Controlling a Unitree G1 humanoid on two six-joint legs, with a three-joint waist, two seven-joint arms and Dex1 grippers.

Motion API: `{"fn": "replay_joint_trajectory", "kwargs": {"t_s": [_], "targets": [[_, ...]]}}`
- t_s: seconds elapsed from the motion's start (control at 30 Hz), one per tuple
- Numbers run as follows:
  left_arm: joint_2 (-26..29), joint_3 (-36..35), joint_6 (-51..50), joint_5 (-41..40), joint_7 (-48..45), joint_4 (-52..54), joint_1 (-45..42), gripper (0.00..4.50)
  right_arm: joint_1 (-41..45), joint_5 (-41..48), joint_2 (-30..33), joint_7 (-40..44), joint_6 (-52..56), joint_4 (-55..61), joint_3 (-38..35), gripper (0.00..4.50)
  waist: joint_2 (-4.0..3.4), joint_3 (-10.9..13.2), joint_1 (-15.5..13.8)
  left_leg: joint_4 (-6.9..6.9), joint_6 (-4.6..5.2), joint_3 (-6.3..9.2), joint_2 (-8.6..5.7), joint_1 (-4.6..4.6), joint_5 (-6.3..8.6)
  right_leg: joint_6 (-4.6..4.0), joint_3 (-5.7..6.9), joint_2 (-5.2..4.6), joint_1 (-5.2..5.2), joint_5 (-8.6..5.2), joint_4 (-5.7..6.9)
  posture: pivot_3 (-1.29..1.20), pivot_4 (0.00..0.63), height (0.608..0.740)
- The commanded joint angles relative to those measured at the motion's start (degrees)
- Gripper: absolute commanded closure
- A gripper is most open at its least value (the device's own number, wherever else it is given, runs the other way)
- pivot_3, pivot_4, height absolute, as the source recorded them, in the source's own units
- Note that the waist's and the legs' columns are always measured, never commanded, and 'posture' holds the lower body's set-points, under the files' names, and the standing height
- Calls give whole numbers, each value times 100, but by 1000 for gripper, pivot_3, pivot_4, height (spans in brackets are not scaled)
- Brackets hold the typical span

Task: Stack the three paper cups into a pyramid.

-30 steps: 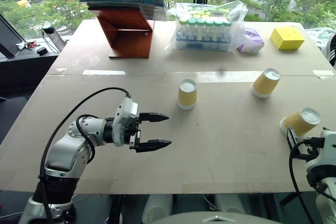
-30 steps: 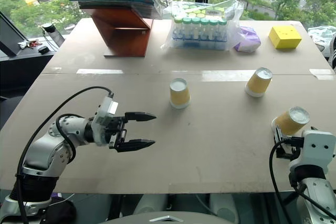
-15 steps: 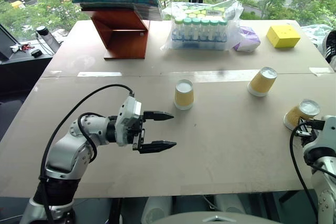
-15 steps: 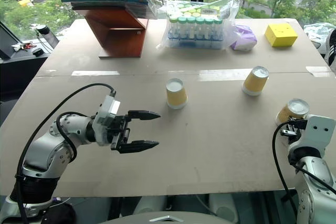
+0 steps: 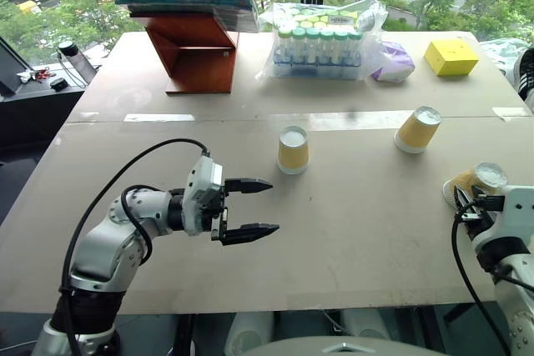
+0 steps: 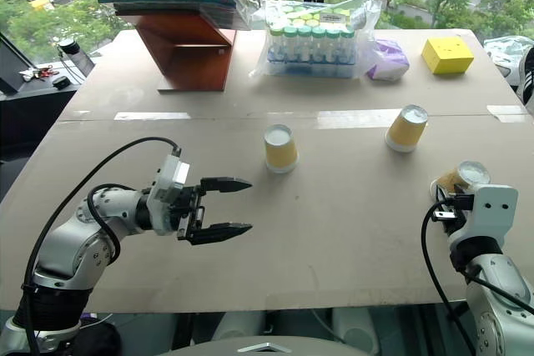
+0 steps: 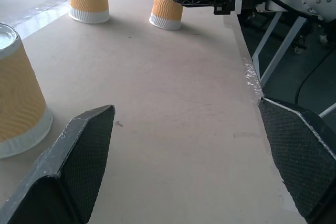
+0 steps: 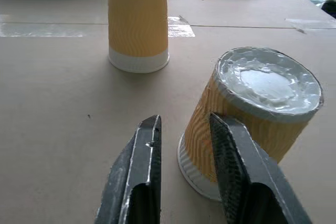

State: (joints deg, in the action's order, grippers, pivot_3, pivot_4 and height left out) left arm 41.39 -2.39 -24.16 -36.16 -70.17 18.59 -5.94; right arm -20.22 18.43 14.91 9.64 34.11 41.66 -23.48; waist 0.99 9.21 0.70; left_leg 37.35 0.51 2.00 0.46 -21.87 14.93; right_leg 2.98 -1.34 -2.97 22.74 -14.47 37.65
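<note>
Three paper cups on the table (image 5: 359,231), all upside down, none stacked yet. Nearest cup (image 8: 252,114) sits at the right edge of the left eye view, tilted, just in front of the right hand (image 8: 184,177). Middle cup (image 5: 293,149) stands upright near frame centre. Far cup (image 5: 418,129) stands upper right of centre, upright. All three well apart.

Right hand: fingers partly apart with nothing between them. In the right wrist view one finger (image 8: 231,156) lies against the nearest cup's side wall while the other stands clear on bare table. So the cup is beside the gap, not in it.

Left hand (image 5: 254,208): fingers spread wide, empty, hovering left of centre, short of the middle cup.

Risks, as judged:
- Right hand closing as it stands would likely pinch air and shove the tilted cup sideways; the cup is light and close to the table's right edge, so it may roll or drop off.
- Tilted cup could tip over on any nudge from the touching finger.
- A hard squeeze may crumple the paper wall.
- Wide spacing means long carries; a base pair set too far apart would not bear the third cup.

Count: cups three; hands two; red-brown rack (image 5: 196,43) one; yellow box (image 5: 455,57) one; wrapped pack of green-capped bottles (image 5: 323,41) one, bottles inside too many to count surely.
</note>
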Motion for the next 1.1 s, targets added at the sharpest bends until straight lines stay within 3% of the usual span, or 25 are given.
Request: {"fn": "replay_joint_trajectory", "kwargs": {"t_s": [0.03, 0.1, 0.13, 0.5, 0.87, 0.97, 1.07, 1.1], "targets": [[66, -173, 93, -75, 10, 169, 40, 0, -116, -49, 22, -17, -192, 392, -52, 1383, -1, 1, 8, -1, 0, 0, 0, 1, 0, 0, -1, 0, 0, 0, 0, 0, 150, 740], [63, -169, 99, -73, 14, 168, 50, 0, -44, -131, 5, -141, -247, 402, -55, 190, -2, 1, 27, -1, 0, -2, 2, 3, 0, -2, -3, 2, 0, -1, 1, 0, 150, 740], [55, -159, 99, -73, 18, 172, 54, 0, 46, -199, -17, -248, -283, 369, -79, 78, -2, 1, 28, -1, 0, -3, 2, 4, 0, -5, -5, 2, 0, -3, 1, 0, 150, 740], [51, -108, 161, -49, 3, 141, 42, 0, 925, -831, -95, -1205, -85, -323, -405, 78, -1, 1, 10, -1, 0, -3, -4, -1, 0, -1, -3, 2, 2, 0, -1, 0, 150, 740], [75, -214, 4, -240, 141, 376, 21, 0, 1496, -585, -426, -1509, 419, -861, -629, 78, -9, 6, 17, -4, 0, -4, -5, 0, 0, 3, -5, 4, 4, 2, 1, 0, 150, 740], [109, -274, -48, -442, 23, 460, -25, 0, 1490, -532, -467, -1508, 497, -826, -666, 924, -10, 6, 18, -5, 0, -3, -1, 0, 0, 3, -5, 4, 4, 2, 1, 0, 150, 740], [172, -260, -69, -539, -134, 447, -134, 0, 1468, -490, -461, -1496, 544, -790, -676, 2229, -9, 6, 14, -5, 0, -4, -2, -1, 0, 2, -4, 3, 4, 2, 0, 0, 150, 740], [185, -248, -66, -557, -179, 435, -170, 0, 1458, -480, -446, -1484, 558, -781, -674, 2413, -9, 6, 14, -5, 0, -4, -3, 0, 0, 1, -5, 3, 4, 1, 0, 0, 150, 740]]}}
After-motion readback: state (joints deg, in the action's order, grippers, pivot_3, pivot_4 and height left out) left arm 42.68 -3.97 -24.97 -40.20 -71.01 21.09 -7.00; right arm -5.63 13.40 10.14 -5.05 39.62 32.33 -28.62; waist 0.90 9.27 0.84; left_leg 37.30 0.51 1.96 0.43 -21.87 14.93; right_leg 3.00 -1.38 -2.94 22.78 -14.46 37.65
